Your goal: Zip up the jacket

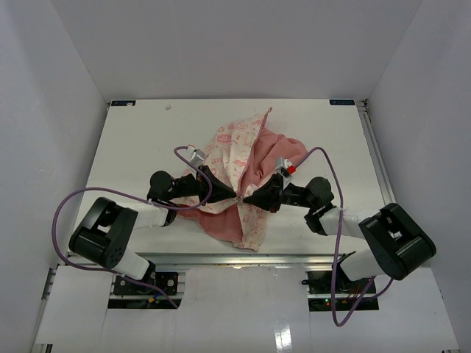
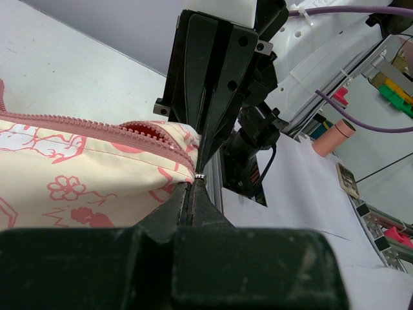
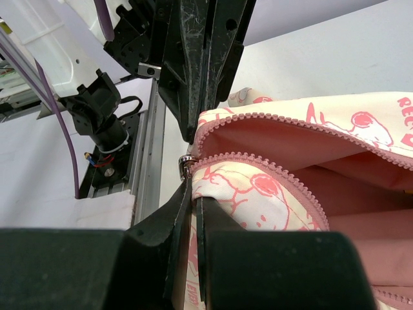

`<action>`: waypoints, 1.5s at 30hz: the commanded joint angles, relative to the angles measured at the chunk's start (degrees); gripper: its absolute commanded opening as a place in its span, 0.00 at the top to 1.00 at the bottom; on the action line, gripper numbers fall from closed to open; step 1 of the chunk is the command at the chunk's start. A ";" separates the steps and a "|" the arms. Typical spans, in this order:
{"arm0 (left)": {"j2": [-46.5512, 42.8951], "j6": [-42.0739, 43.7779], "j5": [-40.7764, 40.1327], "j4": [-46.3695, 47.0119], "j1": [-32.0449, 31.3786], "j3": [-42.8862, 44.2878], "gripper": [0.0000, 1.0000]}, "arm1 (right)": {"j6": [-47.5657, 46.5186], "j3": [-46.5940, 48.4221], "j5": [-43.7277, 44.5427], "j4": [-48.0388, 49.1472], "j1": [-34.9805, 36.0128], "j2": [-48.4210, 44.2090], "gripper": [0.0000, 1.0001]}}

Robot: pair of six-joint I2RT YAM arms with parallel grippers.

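Observation:
The jacket (image 1: 239,165), cream with a pink print and salmon lining, lies crumpled mid-table. My two grippers meet tip to tip at its front zipper, near the hem. My left gripper (image 1: 235,196) is shut, with the small metal zipper slider (image 2: 200,175) right at its tips (image 2: 195,183). My right gripper (image 1: 246,200) is shut on the cream fabric just below the slider (image 3: 186,161), and fabric shows between its fingertips (image 3: 195,194). Past the slider the two pink zipper rows (image 3: 271,139) spread apart and the lining (image 3: 303,145) shows between them.
White walls enclose the table on three sides. A metal rail (image 1: 374,158) runs along the right edge. Purple cables (image 1: 324,158) loop over both arms. The arm bases (image 1: 110,239) stand at the near edge.

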 commanded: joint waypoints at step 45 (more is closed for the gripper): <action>2.11 -5.56 3.34 17.94 0.19 0.08 1.00 | 6.28 2.22 -2.30 17.77 -0.16 1.79 0.92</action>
